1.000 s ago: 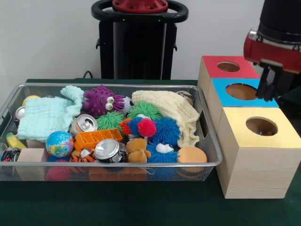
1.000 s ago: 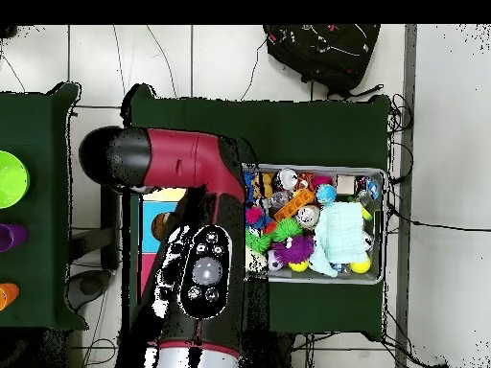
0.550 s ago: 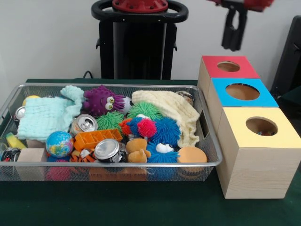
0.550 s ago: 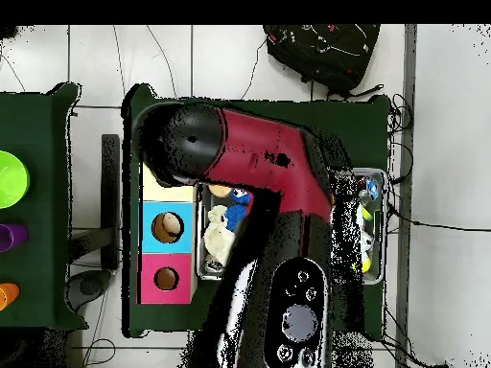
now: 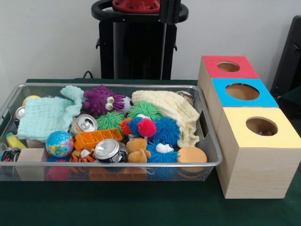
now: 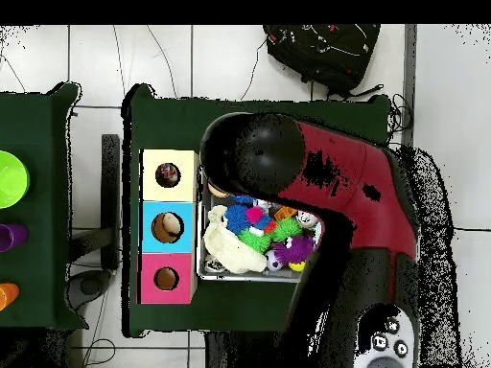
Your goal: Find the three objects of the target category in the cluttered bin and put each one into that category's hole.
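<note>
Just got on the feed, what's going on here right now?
The Sawyer arm is swung over the wire bin, covering much of it from above. In the front view only a dark piece shows at the top edge, so nothing can be said of a grasp. The bin is full of clutter: spiky balls, cans, cloths, a purple toy. The red, blue and yellow boxes stand beside it.

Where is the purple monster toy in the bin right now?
In the front view, the purple monster toy lies at the bin's back edge, between the mint cloth on its left and the cream cloth on its right.
</note>
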